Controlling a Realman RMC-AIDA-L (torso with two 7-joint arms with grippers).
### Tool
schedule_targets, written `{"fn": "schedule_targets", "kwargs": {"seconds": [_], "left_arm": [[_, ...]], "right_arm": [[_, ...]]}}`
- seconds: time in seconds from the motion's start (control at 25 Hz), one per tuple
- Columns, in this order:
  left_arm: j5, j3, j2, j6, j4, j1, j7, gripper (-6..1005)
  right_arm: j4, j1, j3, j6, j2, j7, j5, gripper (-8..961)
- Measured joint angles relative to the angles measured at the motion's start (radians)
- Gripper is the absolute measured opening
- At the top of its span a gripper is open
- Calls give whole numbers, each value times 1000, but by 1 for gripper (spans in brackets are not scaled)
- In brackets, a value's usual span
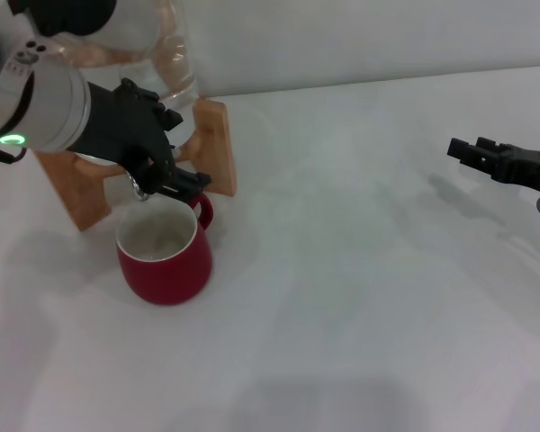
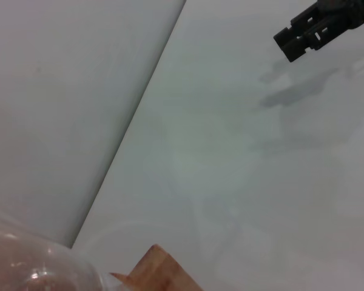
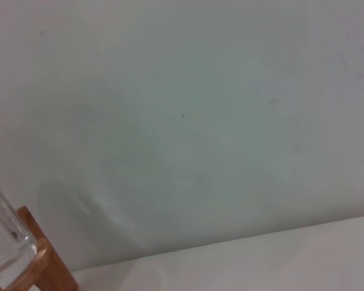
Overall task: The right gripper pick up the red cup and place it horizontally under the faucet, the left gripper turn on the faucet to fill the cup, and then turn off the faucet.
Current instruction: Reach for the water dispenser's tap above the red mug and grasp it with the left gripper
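**Left jaws at the faucet, red cup upright beneath it**

The left gripper (image 1: 173,180) has its black jaws brought in around the faucet (image 1: 140,188), of which only a small chrome glint shows below the claw, just over the cup's rim. How tightly the jaws press on the lever cannot be told; the fingers hide it. The grey-white arm behind them comes in from the left edge of the head view, across the front of the glass jar (image 1: 166,54) and its wooden stand (image 1: 218,144).

The red cup (image 1: 165,251) stands on the white desk (image 1: 360,270) directly in front of the stand, touching or nearly touching its front. It sits upright, mouth facing up, its long axis vertical, not laid on its side. The cream inside is visible, and the small loop handle points back and to the right, toward the stand's right leg.

The right gripper (image 1: 499,162) hovers well apart from the cup, at the right edge of the desk, holding nothing. Its black jaws point left toward the stand and are partly open. The left wrist view shows it far off (image 2: 315,27) above the bare desk.
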Motion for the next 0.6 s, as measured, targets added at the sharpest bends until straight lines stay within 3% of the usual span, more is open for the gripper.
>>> {"fn": "schedule_targets", "kwargs": {"seconds": [0.6], "left_arm": [[-26,2,0,7,-55,-13,7,799]], "right_arm": [[0,-6,0,6,-2,0,1,594]]}}
